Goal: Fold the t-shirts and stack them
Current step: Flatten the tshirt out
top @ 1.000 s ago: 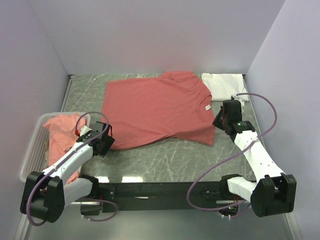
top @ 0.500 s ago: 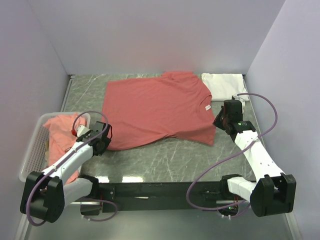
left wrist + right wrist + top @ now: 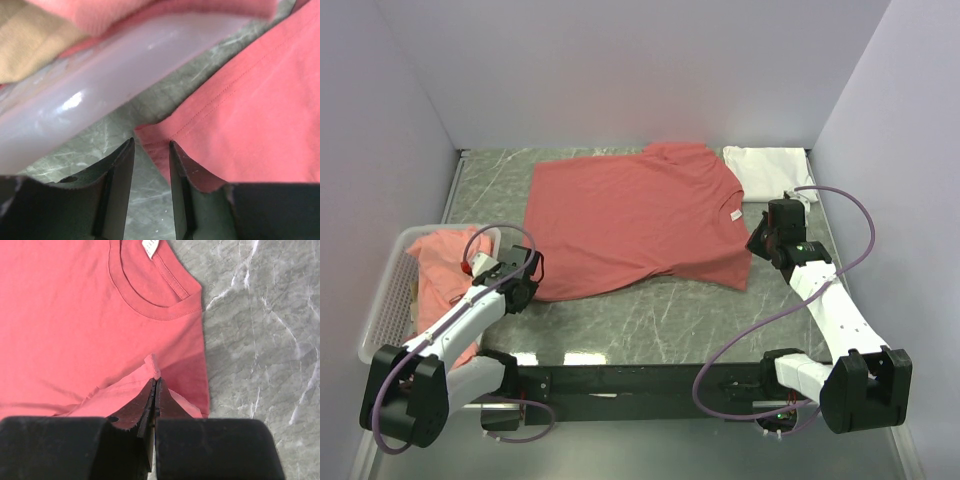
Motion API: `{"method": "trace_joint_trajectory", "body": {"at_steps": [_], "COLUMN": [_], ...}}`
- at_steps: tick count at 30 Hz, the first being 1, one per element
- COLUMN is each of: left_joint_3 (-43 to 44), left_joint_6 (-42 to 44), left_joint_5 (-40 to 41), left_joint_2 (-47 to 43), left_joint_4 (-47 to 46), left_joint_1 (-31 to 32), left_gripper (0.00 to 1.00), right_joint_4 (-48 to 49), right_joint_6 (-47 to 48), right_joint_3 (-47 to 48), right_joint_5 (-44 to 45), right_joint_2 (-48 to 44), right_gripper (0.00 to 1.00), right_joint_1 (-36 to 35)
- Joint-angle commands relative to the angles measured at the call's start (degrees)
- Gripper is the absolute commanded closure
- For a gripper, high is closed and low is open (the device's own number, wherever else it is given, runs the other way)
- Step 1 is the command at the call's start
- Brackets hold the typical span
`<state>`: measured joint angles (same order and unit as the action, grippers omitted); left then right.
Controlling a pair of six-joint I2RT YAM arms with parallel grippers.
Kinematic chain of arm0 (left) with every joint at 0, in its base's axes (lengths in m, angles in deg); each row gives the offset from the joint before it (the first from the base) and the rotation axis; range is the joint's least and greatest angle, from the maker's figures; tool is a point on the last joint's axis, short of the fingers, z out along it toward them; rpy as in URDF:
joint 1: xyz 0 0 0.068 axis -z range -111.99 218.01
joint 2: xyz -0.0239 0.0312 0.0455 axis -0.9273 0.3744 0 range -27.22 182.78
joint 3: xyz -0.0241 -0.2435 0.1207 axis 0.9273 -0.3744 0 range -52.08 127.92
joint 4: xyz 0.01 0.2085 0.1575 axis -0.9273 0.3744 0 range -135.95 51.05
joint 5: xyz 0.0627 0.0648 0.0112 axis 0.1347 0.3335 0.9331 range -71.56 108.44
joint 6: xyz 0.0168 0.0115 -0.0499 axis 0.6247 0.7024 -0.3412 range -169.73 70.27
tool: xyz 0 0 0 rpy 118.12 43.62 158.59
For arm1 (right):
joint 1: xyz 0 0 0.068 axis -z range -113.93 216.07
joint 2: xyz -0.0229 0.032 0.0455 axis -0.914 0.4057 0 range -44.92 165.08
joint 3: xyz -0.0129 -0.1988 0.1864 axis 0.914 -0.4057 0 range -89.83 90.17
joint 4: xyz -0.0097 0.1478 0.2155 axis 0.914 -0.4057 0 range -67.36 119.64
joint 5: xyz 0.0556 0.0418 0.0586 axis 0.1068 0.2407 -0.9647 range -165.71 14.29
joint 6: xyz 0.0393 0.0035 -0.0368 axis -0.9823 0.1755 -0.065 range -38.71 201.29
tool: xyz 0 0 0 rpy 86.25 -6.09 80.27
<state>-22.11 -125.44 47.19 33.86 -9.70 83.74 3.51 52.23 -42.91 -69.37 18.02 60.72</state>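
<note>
- Reference: clock directions are read from above the table [image 3: 650,320], with 12 o'clock at the far wall.
- Location: the spread t-shirt [image 3: 635,215] lies flat across the middle and far part of the table. A folded white t-shirt [image 3: 770,170] sits in the corner at 1 o'clock, just beside the spread one. More coral shirts [image 3: 445,265] lie heaped in the basket [image 3: 382,310] at 9 o'clock.
- Orientation: the long axis of the spread t-shirt runs from 9 to 3 o'clock, tilted slightly. The collar [image 3: 150,305] points to 3 o'clock and the hem to 9 o'clock.
- Left gripper [image 3: 151,145]: the jaws stand apart, low over the table. The hem corner [image 3: 150,134] at 8 o'clock lies between the fingertips and is not clamped.
- Right gripper [image 3: 154,382]: the fingers are pressed together on a small pinch of the spread t-shirt's near edge, below the collar at 4 o'clock.
- Step in hand, as judged: securing both near corners ahead of the first fold. No fold is made yet.
- Next move, as judged: the left jaws must close on the hem corner, catching both layers. Both arms must then lift evenly and carry the near edge toward 12 o'clock, so the cloth does not skew.
</note>
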Motion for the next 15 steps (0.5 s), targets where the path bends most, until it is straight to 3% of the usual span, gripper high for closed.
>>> {"method": "trace_joint_trajectory", "body": {"at_steps": [1, 15], "left_joint_3": [-1.4, -0.8], "left_joint_6": [-0.5, -1.8], "left_joint_5": [-0.1, 0.7], "left_joint_2": [-0.5, 4.1], "left_joint_4": [-0.5, 0.8], "left_joint_1": [-0.1, -0.1], "left_gripper": [0.61, 0.58], "right_joint_4": [2.5, 3.3], "right_joint_6": [0.3, 0.1], "right_joint_3": [0.4, -0.9], "right_joint_5": [-0.1, -0.7], "right_joint_2": [-0.6, -0.9], "right_gripper": [1.0, 1.0], "right_joint_1": [0.5, 0.5]}}
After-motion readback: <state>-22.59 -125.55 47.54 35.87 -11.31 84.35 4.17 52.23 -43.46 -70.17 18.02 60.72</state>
